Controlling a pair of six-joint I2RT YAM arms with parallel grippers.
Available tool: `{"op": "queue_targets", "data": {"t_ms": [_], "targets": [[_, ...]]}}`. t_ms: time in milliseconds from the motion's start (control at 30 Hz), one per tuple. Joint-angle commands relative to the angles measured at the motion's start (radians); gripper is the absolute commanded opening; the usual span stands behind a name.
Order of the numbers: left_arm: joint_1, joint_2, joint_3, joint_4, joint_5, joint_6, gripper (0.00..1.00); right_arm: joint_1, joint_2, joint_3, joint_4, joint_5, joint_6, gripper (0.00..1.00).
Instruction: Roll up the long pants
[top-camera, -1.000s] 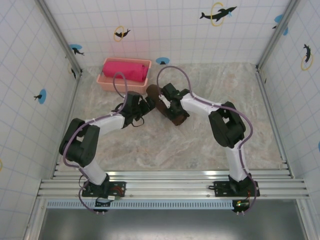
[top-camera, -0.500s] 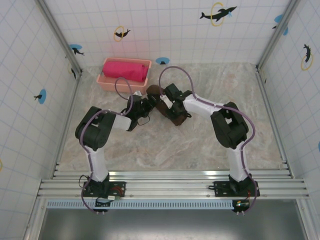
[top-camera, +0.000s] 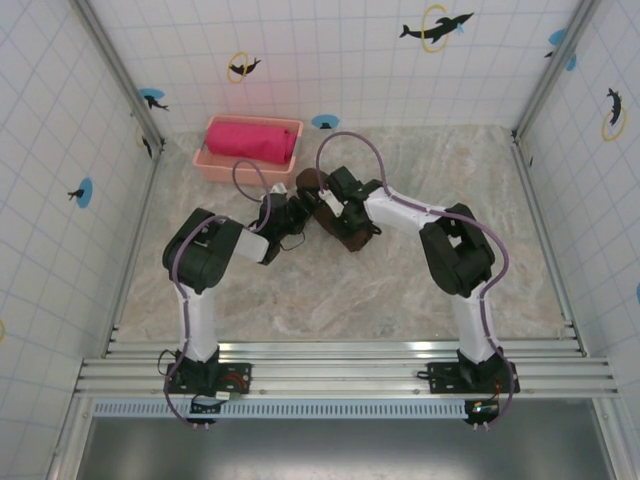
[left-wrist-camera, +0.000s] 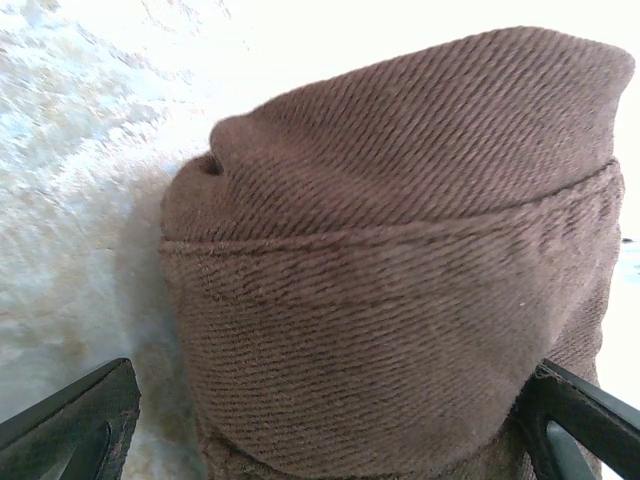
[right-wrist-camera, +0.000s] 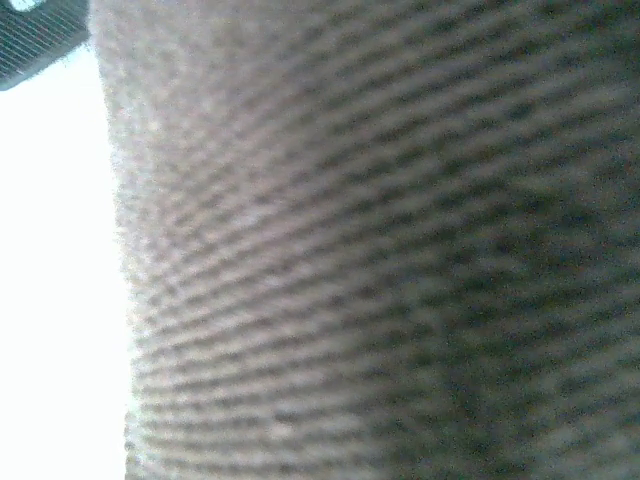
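Dark brown rolled fabric long pants (left-wrist-camera: 400, 280) lie directly ahead of the left gripper (left-wrist-camera: 335, 368), between its 2 wide-spread fingers, long axis crosswise. The right gripper (top-camera: 333, 206) is opposite; its grip cannot be told.

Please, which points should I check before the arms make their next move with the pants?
1. Pants rolled: ok, one compact roll.
2. Left gripper open: ok, one finger on each side of the roll.
3. Right gripper holding the roll: cannot tell, fabric lies blurred against its camera.
4. Gap between roll and basket: cannot tell, they look very close.
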Motion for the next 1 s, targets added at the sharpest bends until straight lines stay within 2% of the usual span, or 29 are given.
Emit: {"op": "queue_targets", "data": {"t_ms": [0,133,333,367,400,433,500,533,667,767,800,867,967], "targets": [[-0.043,0.059,0.039,0.015,0.013,-0.014,0.98,0.065,0.199,-0.084,-0.235,-0.224,-0.002,0.0],[-0.047,0.106,0.05,0.071,0.013,-0.042,0.98,0.076,0.205,-0.066,-0.241,-0.235,-0.007,0.0],[-0.047,0.145,0.103,0.031,0.054,-0.027,0.97,0.084,0.212,-0.043,-0.248,-0.262,-0.016,0.0],[-0.047,0.153,0.11,0.03,0.062,-0.028,0.93,0.084,0.214,-0.039,-0.251,-0.264,-0.018,0.0],[-0.047,0.165,0.12,0.03,0.079,-0.028,0.84,0.084,0.214,-0.035,-0.251,-0.265,-0.02,0.0],[-0.047,0.178,0.132,0.03,0.105,-0.025,0.69,0.084,0.215,-0.03,-0.251,-0.268,-0.022,0.0],[-0.047,0.203,0.153,0.014,0.165,-0.009,0.29,0.081,0.215,-0.023,-0.254,-0.275,-0.027,0.0],[-0.047,0.211,0.157,0.002,0.196,0.004,0.02,0.082,0.214,-0.02,-0.255,-0.276,-0.029,0.0],[-0.047,0.177,0.091,-0.155,0.231,0.067,0.0,0.081,0.197,-0.017,-0.25,-0.279,-0.035,0.0],[-0.047,0.108,0.062,-0.391,0.208,0.154,0.0,0.079,0.158,-0.025,-0.241,-0.275,-0.038,0.0],[-0.046,0.086,0.073,-0.485,0.2,0.187,0.0,0.079,0.133,-0.031,-0.235,-0.268,-0.038,0.07],[-0.048,0.053,0.116,-0.674,0.181,0.249,0.0,0.076,0.084,-0.042,-0.222,-0.255,-0.036,0.42],[-0.05,0.024,0.224,-0.995,0.123,0.335,0.0,0.072,0.0,-0.047,-0.216,-0.218,-0.038,0.67]]}}
